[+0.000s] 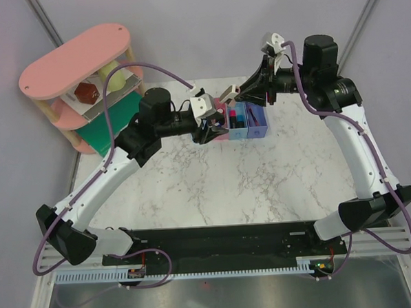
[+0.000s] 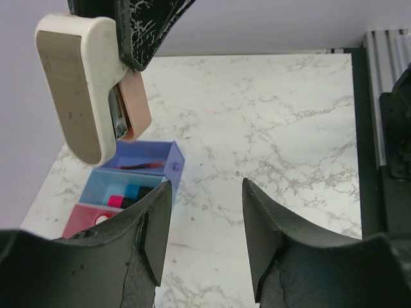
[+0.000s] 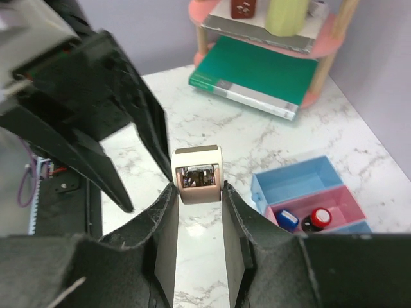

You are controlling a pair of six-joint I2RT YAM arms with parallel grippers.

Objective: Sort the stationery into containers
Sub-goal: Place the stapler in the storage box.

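Observation:
My right gripper [image 3: 199, 187] is shut on a beige-grey stapler-like block [image 3: 198, 173] and holds it in the air above the table. The left wrist view shows that block [image 2: 77, 90] hanging over the containers. The violet-blue bin [image 2: 173, 160] holds a thin red pen [image 2: 141, 165], and the light blue bin [image 2: 96, 183] holds markers [image 2: 125, 196]. In the pink bin [image 3: 340, 199] lie a small blue piece [image 3: 288, 219] and a red-topped black piece [image 3: 319, 217]. The end light blue bin [image 3: 292, 183] shows nothing inside. My left gripper [image 2: 207, 192] is part open above the bins, by the pink one, with nothing between its fingers.
A pink oval tiered shelf [image 1: 77, 67] stands at the back left with a flat green board [image 3: 257, 74] under it. Both arms meet over the bin row at the back middle. A black rail lies along the table's front edge.

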